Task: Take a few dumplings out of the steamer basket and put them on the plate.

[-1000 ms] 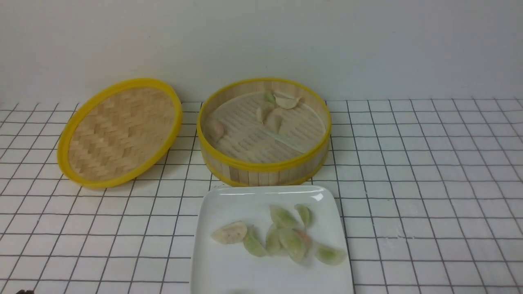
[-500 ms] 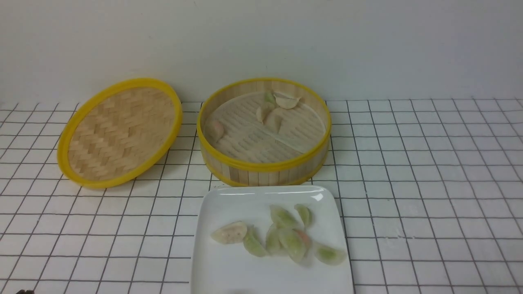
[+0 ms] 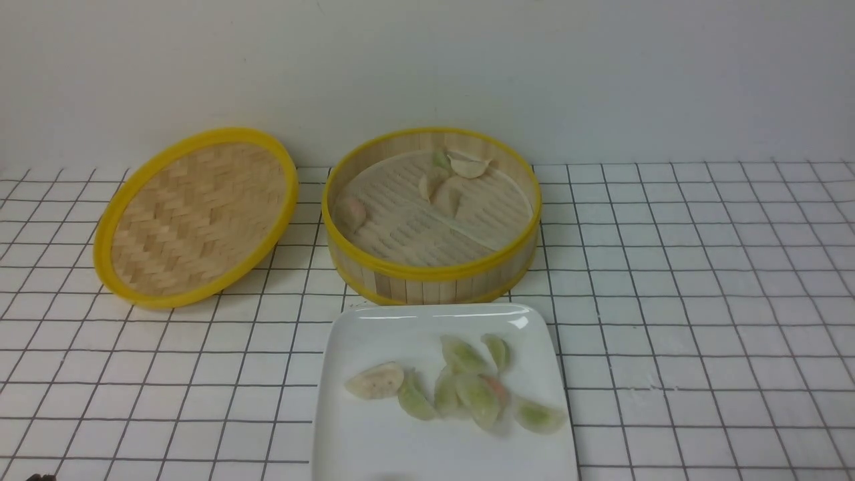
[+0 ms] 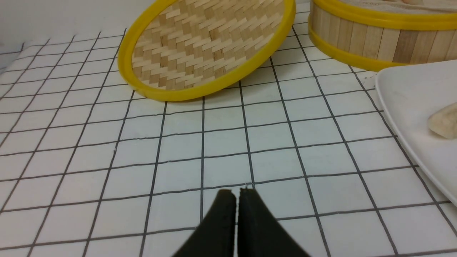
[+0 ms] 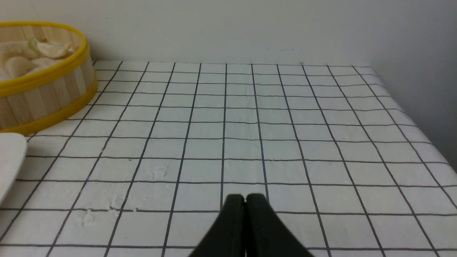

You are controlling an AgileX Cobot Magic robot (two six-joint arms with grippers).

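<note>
Both your grippers are closed with nothing in them: the left gripper [image 4: 238,194] shows its fingertips almost together over the tiles, only a sliver between them, and the right gripper [image 5: 245,198] has its tips together, well apart from the food. The dumplings lie in two places, some in the basket [image 3: 431,272] and some on the plate [image 3: 441,449] just in front of it. Expect each dumpling to be light and probably somewhat soft, with a skin that may be slick, so a hard squeeze could dent it or make it shoot out. Take one across its plump middle, tips either side of the belly, and leave the thin pinched edge alone, as that looks the likeliest part to fold or tear. In the basket, the pinkish dumpling [image 3: 353,210] by the left wall sits by itself, but the wall would crowd your fingers; the pale dumpling [image 3: 469,167] near the back lies close to its neighbours, so you might drag another along. They look like small crescents, translucent and faintly glossy. On the plate most are green-tinted, such as the green dumpling [image 3: 540,416] near the right edge, with a cream dumpling [image 3: 377,381] to the left and a pinkish one partly hidden in the middle cluster.
</note>
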